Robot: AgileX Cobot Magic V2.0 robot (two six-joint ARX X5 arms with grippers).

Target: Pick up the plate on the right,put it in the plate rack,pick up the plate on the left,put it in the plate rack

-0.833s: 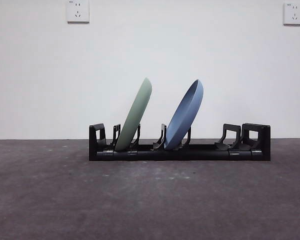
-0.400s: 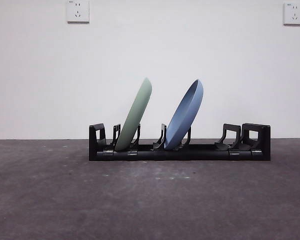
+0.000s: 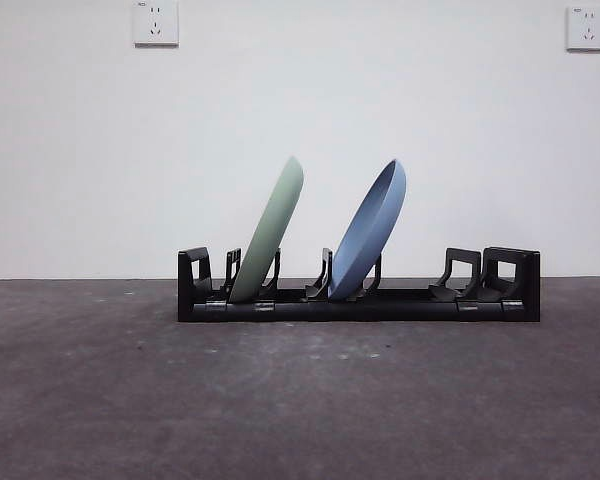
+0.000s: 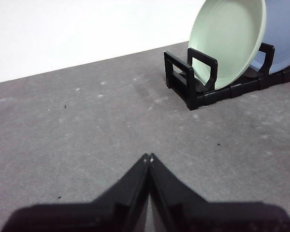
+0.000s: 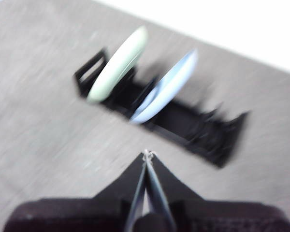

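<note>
From the front, the plate rack [image 3: 358, 300] sits on the dark table [image 3: 300, 400] with both plates already in it. The green plate [image 3: 270, 232] leans between prongs near the rack's left end, and the blue plate [image 3: 370, 232] leans in a slot toward the middle. Both tilt the same way, apart from each other. No arm shows here, so the task looks finished.

In the left wrist view, the left gripper [image 4: 149, 157] hangs over bare table with its jaws pressed together, holding nothing. The green plate [image 4: 228, 43] and the rack's end [image 4: 191, 79] stand well off from it, with the blue plate [image 4: 282, 34] behind.

The right wrist view is blurred, which suggests that arm is moving. The right gripper [image 5: 147, 153] is clenched and empty, with the rack [image 5: 183, 123] and both plates below and beyond it.

What could go wrong is slight. Both plates lean steeply and rest only on their lower edges, so an arm sweeping low across the rack could clip a rim and tip a plate out, or shove the light rack along the table.
</note>
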